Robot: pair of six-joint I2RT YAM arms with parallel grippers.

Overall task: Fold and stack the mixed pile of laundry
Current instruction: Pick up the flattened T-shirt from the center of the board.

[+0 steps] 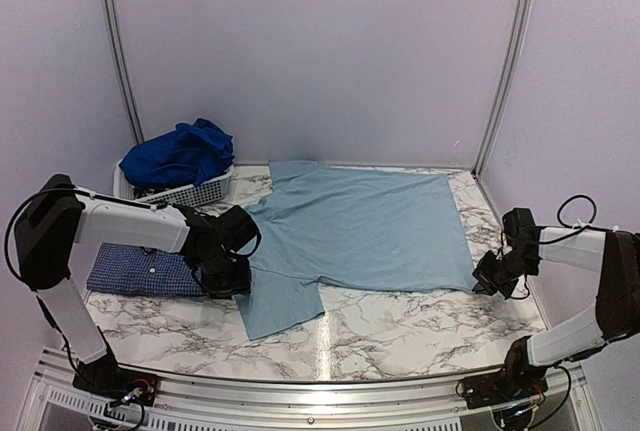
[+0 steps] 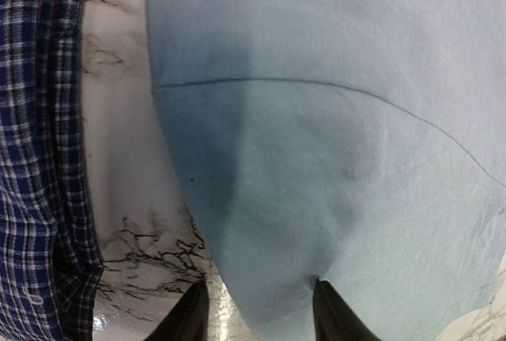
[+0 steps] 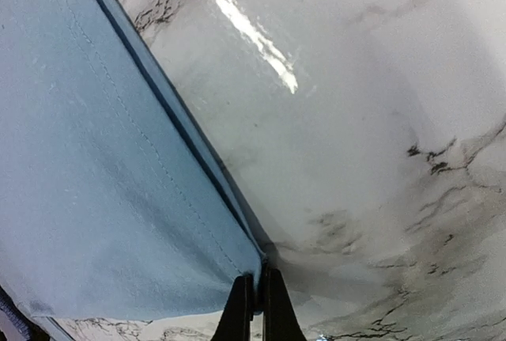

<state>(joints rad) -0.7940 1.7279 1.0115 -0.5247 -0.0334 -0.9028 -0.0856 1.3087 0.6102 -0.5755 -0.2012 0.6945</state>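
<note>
A pale blue T-shirt [image 1: 360,231] lies spread flat across the marble table, one sleeve pointing to the near edge. My left gripper [image 1: 226,273] is low at the shirt's left side, by the sleeve. In the left wrist view its jaws [image 2: 260,282] stand apart astride the T-shirt's [image 2: 332,159] edge, one finger over bare marble and the other pressing a dimple into the cloth. My right gripper [image 1: 488,281] is shut on the shirt's near right hem corner, and the right wrist view shows the hem [image 3: 103,198] pinched between the fingertips [image 3: 257,278].
A folded navy check shirt [image 1: 140,271] [image 2: 35,159] lies just left of my left gripper. Royal blue clothes [image 1: 180,151] are heaped in a white slatted basket [image 1: 190,193] at the back left. Walls enclose the table on three sides.
</note>
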